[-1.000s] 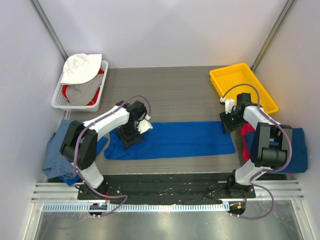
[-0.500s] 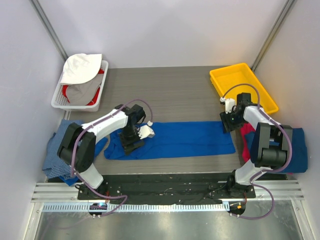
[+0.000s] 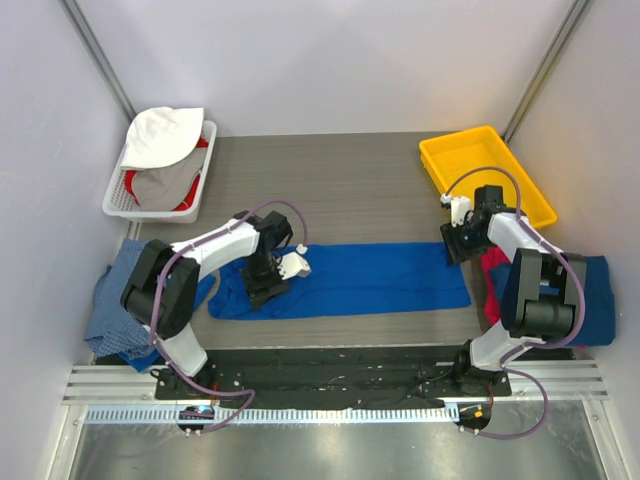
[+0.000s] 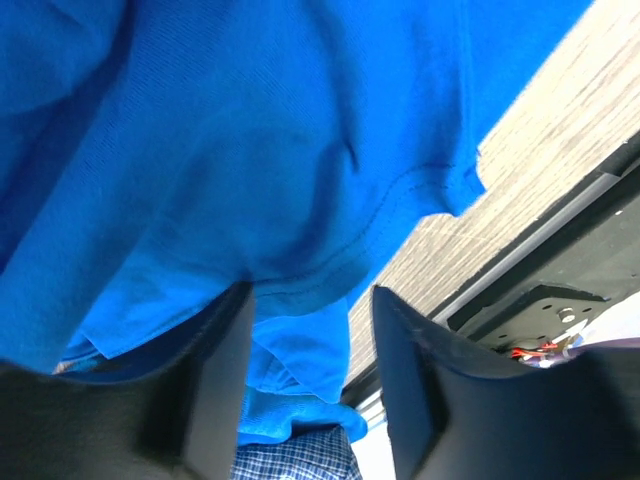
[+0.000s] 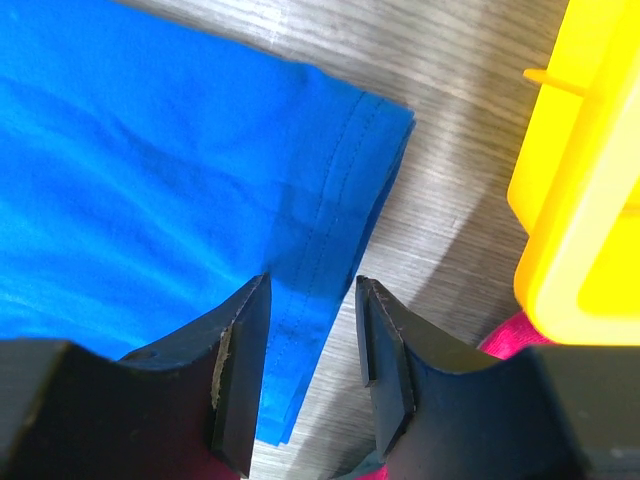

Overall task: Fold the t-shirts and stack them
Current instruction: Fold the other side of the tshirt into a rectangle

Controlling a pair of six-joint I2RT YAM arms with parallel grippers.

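A royal blue t-shirt (image 3: 370, 280) lies folded into a long strip across the middle of the table. No print shows on it. My left gripper (image 3: 266, 286) sits low over the strip's left end. In the left wrist view, my left gripper (image 4: 310, 375) is open, with a hem of the blue cloth (image 4: 250, 150) hanging between the jaws. My right gripper (image 3: 456, 246) is at the strip's far right corner. In the right wrist view, my right gripper (image 5: 312, 345) is open, and its jaws stand astride the stitched hem (image 5: 335, 220).
A white basket (image 3: 115, 200) of white, grey and red clothes stands back left. A yellow tray (image 3: 485, 170) stands back right, close to the right gripper. A blue and plaid pile (image 3: 112, 300) lies left. Magenta (image 3: 493, 275) and blue (image 3: 598, 290) shirts lie right.
My left gripper has moved toward the near edge and down onto the shirt's left end, and is now closing. The right arm has not moved.
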